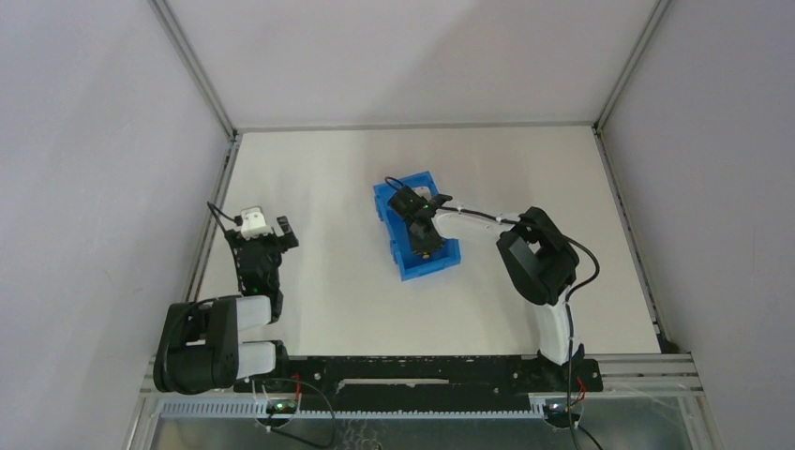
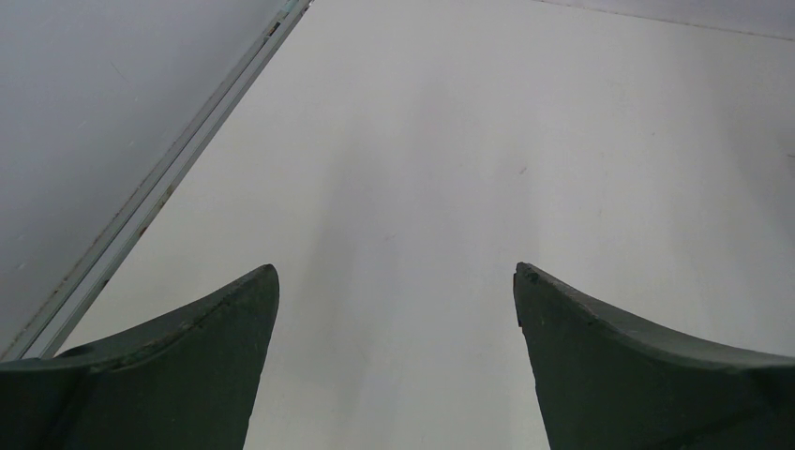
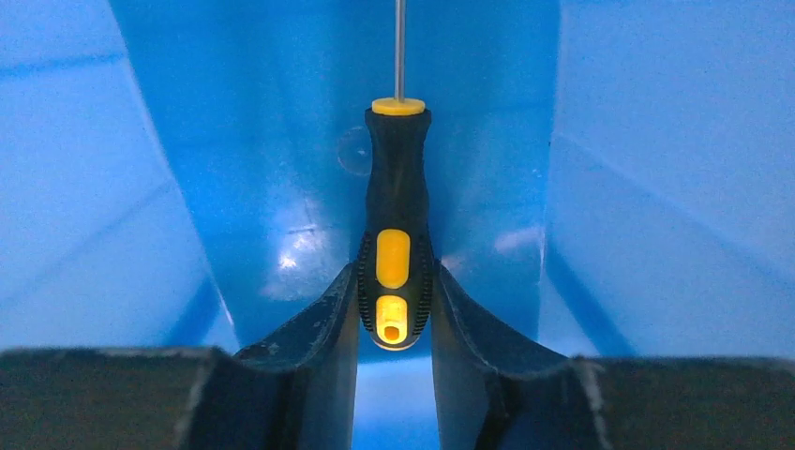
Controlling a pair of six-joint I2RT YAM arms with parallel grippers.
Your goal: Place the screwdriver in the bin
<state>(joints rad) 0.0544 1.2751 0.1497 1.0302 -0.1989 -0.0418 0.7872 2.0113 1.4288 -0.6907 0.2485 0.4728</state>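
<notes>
– Over the white table [image 1: 319,187], seen from the top camera, where is the right gripper [image 1: 424,246]?

– Down inside the blue rectangular plastic bin [image 1: 386,214], which sits near the table's middle, its long axis running from 11 to 5 o'clock. The arm covers whatever the gripper holds.

– And the left gripper [image 1: 261,230]?

– Out at 9 o'clock from the bin, well apart from it, close to the table's side edge.

– What does the left wrist camera give?

– The left gripper [image 2: 395,272] is spread wide, with only bare table [image 2: 469,141] between its dark fingers [image 2: 216,366]. A metal rail [image 2: 178,164] runs along the table edge toward 1 o'clock.

– And the right wrist camera?

– The right gripper [image 3: 395,272] pinches the butt end of a small screwdriver with a yellow and black handle [image 3: 396,187], one finger at 9 o'clock and one at 3. Its thin metal shaft points to 12 o'clock. The bin's blue walls [image 3: 656,187] rise on both sides, so the screwdriver is within the bin. Whether it touches the floor I cannot tell.
</notes>
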